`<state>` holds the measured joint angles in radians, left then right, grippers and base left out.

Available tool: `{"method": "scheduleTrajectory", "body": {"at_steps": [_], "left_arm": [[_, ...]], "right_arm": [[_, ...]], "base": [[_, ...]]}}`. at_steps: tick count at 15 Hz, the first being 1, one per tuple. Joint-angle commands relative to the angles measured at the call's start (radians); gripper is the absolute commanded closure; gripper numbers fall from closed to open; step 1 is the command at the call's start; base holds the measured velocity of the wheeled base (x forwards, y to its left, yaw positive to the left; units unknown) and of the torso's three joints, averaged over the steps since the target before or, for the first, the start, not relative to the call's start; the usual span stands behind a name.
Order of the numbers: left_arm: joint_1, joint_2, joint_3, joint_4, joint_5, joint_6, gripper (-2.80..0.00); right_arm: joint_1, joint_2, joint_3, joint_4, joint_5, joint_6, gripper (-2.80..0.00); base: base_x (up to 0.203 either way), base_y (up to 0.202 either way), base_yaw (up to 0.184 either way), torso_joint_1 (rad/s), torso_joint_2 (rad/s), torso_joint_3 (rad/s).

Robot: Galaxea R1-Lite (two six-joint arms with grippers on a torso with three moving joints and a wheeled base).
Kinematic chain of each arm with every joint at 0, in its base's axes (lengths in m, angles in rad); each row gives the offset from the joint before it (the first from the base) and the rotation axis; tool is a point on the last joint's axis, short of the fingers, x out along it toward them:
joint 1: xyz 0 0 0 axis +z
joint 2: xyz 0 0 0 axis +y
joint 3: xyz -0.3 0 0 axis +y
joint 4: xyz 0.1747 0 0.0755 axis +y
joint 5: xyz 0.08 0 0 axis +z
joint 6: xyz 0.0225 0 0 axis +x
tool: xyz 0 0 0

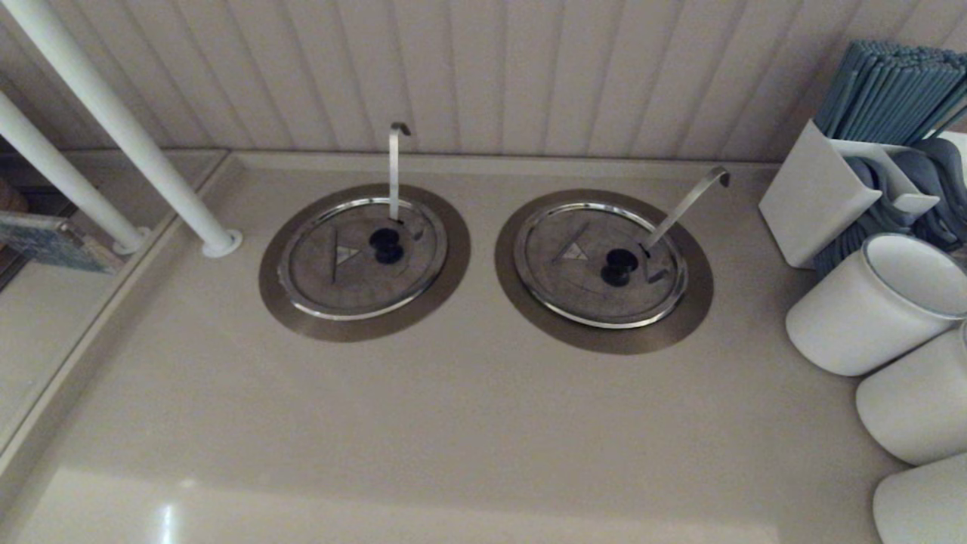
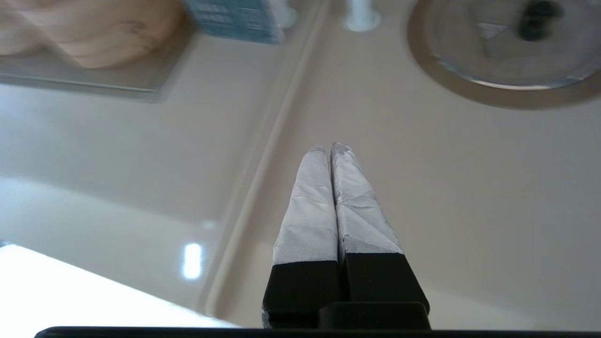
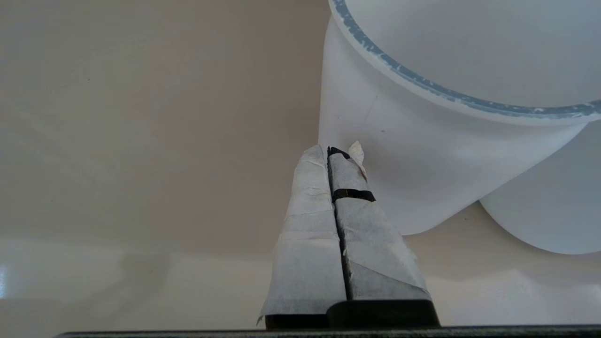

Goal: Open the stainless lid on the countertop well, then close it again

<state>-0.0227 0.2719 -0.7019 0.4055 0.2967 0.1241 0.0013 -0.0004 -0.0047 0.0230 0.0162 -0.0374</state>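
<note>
With the left pincer [image 2: 331, 146] pressed closed and empty above bare counter, the lid [image 2: 512, 42] lies flat on its well [image 2: 469, 91] ahead and to one side: part the fingers before reaching its knob [image 2: 535, 21].

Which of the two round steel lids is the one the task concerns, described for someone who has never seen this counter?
On the beige countertop, below the panelled wall, two ringed wells sit side by side. The stainless lid covers the one nearer the white posts, away from the white tubs. Its ladle handle stands nearly upright, while the twin lid has a slanting handle.
</note>
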Motion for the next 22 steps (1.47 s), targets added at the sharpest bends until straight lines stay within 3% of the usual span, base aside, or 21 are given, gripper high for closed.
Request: {"method": "scheduleTrajectory", "body": {"at_steps": [1, 3, 5, 7, 9, 10, 11, 12, 14, 15, 16, 19, 22], "left_arm": [[0.061, -0.04, 0.007, 0.002, -0.07, 0.037, 0.0], [0.047, -0.133, 0.07, 0.003, -0.133, 0.058, 0.0], [0.036, -0.254, 0.205, 0.004, -0.244, 0.076, 0.0], [0.03, -0.272, 0.354, -0.011, -0.319, 0.035, 0.0], [0.029, -0.271, 0.53, -0.12, -0.377, 0.014, 0.0], [0.028, -0.271, 0.606, -0.261, -0.395, 0.004, 0.0], [0.028, -0.271, 0.66, -0.375, -0.403, -0.011, 0.0], [0.027, -0.27, 0.683, -0.416, -0.406, -0.029, 0.0], [0.027, -0.27, 0.682, -0.42, -0.4, -0.034, 0.0], [0.028, -0.27, 0.692, -0.418, -0.374, -0.016, 0.0], [0.028, -0.27, 0.709, -0.416, -0.329, 0.041, 0.0], [0.027, -0.27, 0.712, -0.413, -0.328, -0.013, 0.0], [0.027, -0.27, 0.713, -0.412, -0.327, -0.018, 0.0]], "right_arm": [[0.0, 0.0, 0.0, 0.0, 0.001, -0.001, 0.0], [0.0, 0.0, 0.0, 0.0, 0.001, -0.001, 0.0], [0.0, 0.0, 0.0, 0.0, 0.001, -0.001, 0.0], [0.0, 0.0, 0.0, 0.0, 0.001, -0.001, 0.0], [0.0, 0.0, 0.0, 0.0, 0.001, -0.001, 0.0], [0.0, 0.0, 0.0, 0.0, 0.001, -0.001, 0.0], [0.0, 0.0, 0.0, 0.0, 0.001, -0.001, 0.0], [0.0, 0.0, 0.0, 0.0, 0.001, -0.001, 0.0], [0.0, 0.0, 0.0, 0.0, 0.001, -0.001, 0.0], [0.0, 0.0, 0.0, 0.0, 0.001, -0.001, 0.0], [0.0, 0.0, 0.0, 0.0, 0.001, -0.001, 0.0], [0.0, 0.0, 0.0, 0.0, 0.001, -0.001, 0.0], [0.0, -0.001, 0.0, 0.0, 0.005, -0.009, 0.0]], "base": [[0.0, 0.0, 0.0, 0.0, 0.0, 0.0], [0.0, 0.0, 0.0, 0.0, 0.0, 0.0], [0.0, 0.0, 0.0, 0.0, 0.0, 0.0], [0.0, 0.0, 0.0, 0.0, 0.0, 0.0], [0.0, 0.0, 0.0, 0.0, 0.0, 0.0], [0.0, 0.0, 0.0, 0.0, 0.0, 0.0], [0.0, 0.0, 0.0, 0.0, 0.0, 0.0], [0.0, 0.0, 0.0, 0.0, 0.0, 0.0], [0.0, 0.0, 0.0, 0.0, 0.0, 0.0], [0.0, 0.0, 0.0, 0.0, 0.0, 0.0], [0.0, 0.0, 0.0, 0.0, 0.0, 0.0], [0.0, 0.0, 0.0, 0.0, 0.0, 0.0], [0.0, 0.0, 0.0, 0.0, 0.0, 0.0]]}}
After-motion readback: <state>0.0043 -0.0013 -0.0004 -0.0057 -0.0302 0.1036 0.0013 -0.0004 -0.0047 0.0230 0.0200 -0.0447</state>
